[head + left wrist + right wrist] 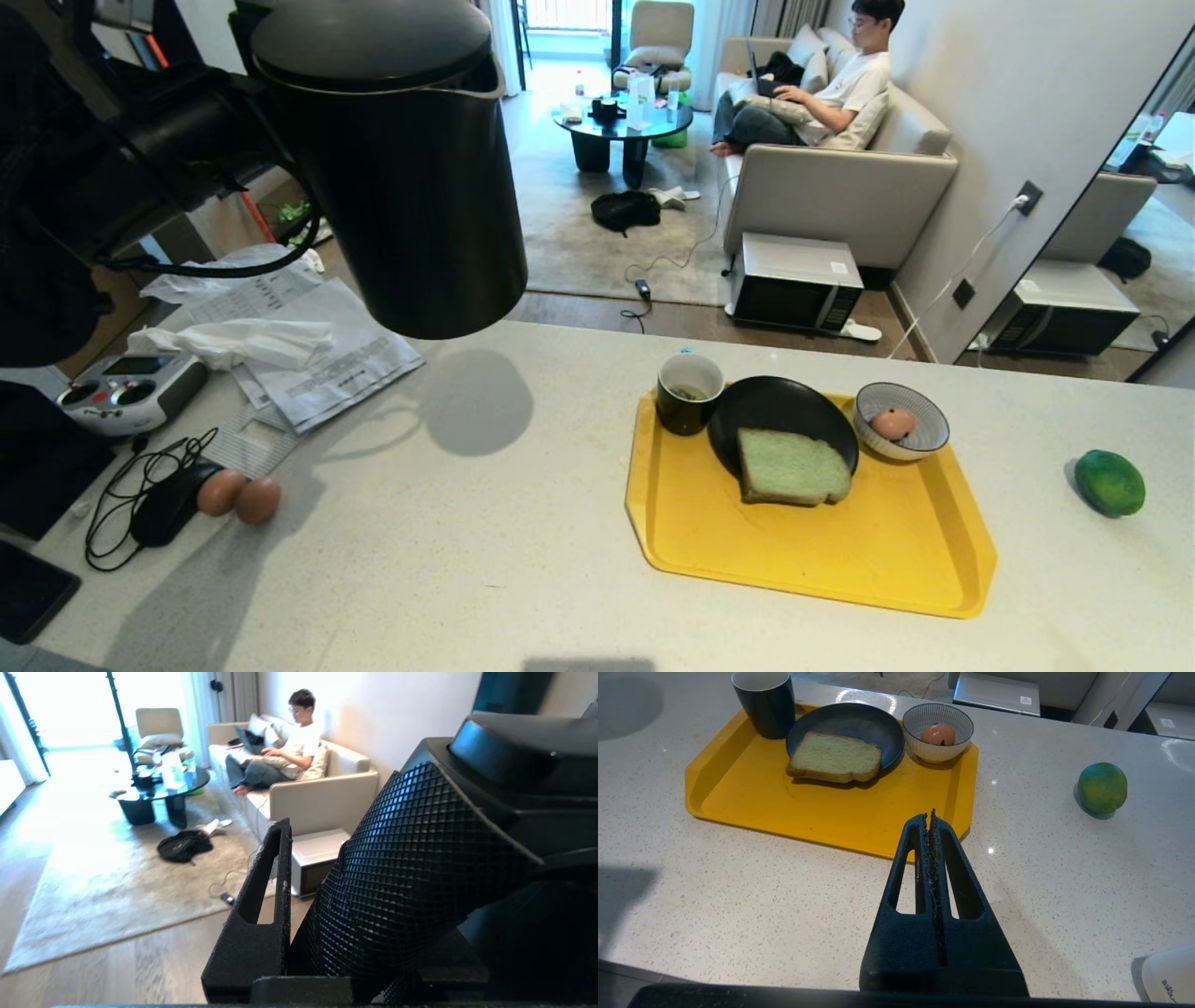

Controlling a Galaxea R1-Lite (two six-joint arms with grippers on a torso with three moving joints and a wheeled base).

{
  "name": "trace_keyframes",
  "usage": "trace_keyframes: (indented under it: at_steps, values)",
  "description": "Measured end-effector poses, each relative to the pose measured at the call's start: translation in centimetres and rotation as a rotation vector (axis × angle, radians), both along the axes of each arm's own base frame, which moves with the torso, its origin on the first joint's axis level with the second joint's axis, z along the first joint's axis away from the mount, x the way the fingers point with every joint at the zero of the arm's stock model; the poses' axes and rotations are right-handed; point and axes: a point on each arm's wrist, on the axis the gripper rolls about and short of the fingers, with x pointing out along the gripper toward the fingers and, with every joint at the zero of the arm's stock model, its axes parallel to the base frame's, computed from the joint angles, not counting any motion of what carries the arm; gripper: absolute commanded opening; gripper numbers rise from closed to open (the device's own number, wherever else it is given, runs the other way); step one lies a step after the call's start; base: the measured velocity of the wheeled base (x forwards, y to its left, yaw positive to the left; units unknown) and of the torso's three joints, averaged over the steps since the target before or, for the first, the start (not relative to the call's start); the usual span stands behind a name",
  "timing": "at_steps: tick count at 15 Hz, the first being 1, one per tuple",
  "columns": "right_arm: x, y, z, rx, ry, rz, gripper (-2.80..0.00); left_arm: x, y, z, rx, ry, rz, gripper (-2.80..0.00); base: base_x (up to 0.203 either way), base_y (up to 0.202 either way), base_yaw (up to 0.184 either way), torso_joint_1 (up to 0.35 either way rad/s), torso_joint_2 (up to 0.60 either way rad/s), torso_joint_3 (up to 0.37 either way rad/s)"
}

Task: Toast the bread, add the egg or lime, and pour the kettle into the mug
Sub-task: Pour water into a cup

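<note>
The tall black kettle (401,168) hangs upright, high above the left part of the counter. My left gripper (327,868) is shut on its ribbed handle (420,868); one finger (273,868) shows beside it. On the yellow tray (840,560) stand the black mug (689,394), a black plate (775,411) with the pale green bread (792,467) leaning over its rim, and a striped bowl (920,443) holding the egg (893,423). The lime (1109,483) lies on the counter right of the tray. My right gripper (930,814) is shut and empty, held back short of the tray.
At the counter's left lie two brown eggs (238,495), a mouse with cable (168,504), a remote controller (131,392) and papers (308,355). A person (831,84) sits on the sofa beyond the counter. A white object (1167,970) sits by the right arm.
</note>
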Motion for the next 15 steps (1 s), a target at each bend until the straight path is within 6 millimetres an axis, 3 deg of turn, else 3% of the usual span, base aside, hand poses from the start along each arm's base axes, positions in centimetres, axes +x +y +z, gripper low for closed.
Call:
trace_keyframes:
  at_steps: [5,15]
  values:
    - [0.0,0.0,0.0,0.000,0.000,0.000,-2.80,-2.3,2.5,0.7,-0.016,-0.008,0.063,-2.80,0.000,0.000,0.000,0.000,0.00,0.000]
    - [0.0,0.0,0.0,0.000,-0.001,0.000,-2.80,-4.5,3.4,2.4,-0.059,-0.034,0.073,-2.80,0.000,0.000,0.000,0.015,-0.03,-0.013]
